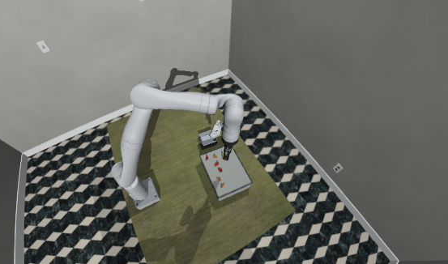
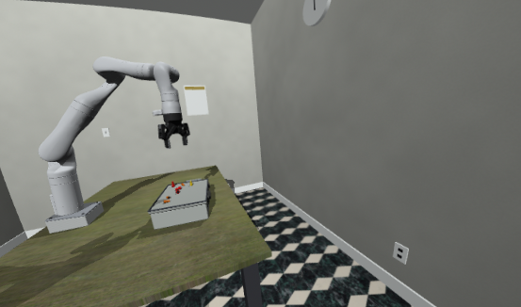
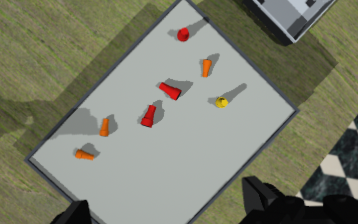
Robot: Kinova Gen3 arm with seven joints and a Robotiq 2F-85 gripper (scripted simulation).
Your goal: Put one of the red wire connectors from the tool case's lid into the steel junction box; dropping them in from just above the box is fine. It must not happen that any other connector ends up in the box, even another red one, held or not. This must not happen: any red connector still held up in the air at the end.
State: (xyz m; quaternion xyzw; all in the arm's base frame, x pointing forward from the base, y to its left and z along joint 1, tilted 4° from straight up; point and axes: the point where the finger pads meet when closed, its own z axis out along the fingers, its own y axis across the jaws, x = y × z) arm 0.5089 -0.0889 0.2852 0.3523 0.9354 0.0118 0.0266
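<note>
Grey walls (image 2: 388,118) — checkered floor (image 2: 317,264)

A bare room corner set up as a robot test cell: plain grey walls (image 2: 388,118), a checkered tile floor (image 2: 317,264) with white baseboards, wall sockets (image 2: 400,252), a round clock (image 2: 316,10) high up and a posted notice (image 2: 196,100). A green-topped surface (image 2: 129,245) carries a bolted-down robot arm (image 2: 68,137).

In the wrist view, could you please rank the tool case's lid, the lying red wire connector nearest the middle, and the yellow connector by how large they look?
1. The tool case's lid, by far the largest.
2. The red wire connector, lying on its side.
3. The yellow connector, which looks smallest, though it appears to stand on end, so only its end shows.
</note>
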